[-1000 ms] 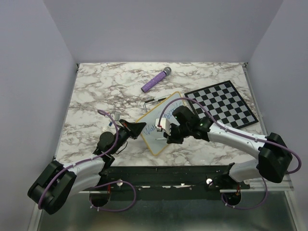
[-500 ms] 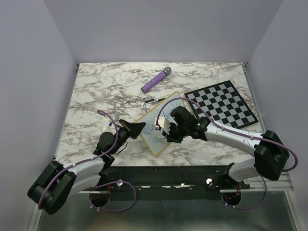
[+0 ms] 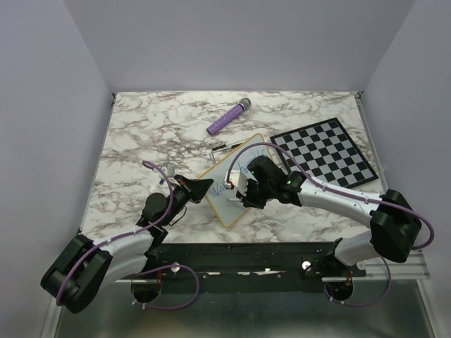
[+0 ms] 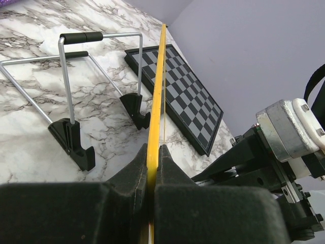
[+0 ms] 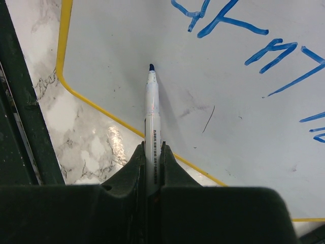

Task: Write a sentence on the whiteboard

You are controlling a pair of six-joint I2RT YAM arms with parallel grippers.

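The whiteboard [image 3: 227,184] with its yellow frame stands tilted at the table's middle. My left gripper [image 3: 204,189] is shut on its left edge; the left wrist view shows the yellow frame [image 4: 156,101] pinched between the jaws. My right gripper [image 3: 246,197] is shut on a white marker [image 5: 152,117] with a blue tip, which points at the board's blank lower left part [image 5: 111,56]. Blue words of the sentence [image 5: 254,46] run across the upper right of the right wrist view; my right arm hides some of them from above.
A checkered chessboard [image 3: 325,152] lies at the right, also in the left wrist view [image 4: 183,91]. A purple microphone [image 3: 228,117] lies at the back. The board's wire stand with black feet [image 4: 76,142] rests behind the board. A small grey object [image 3: 170,170] lies left.
My right gripper with the marker has shifted slightly left and toward the board's lower left. The left arm and the board have not moved.
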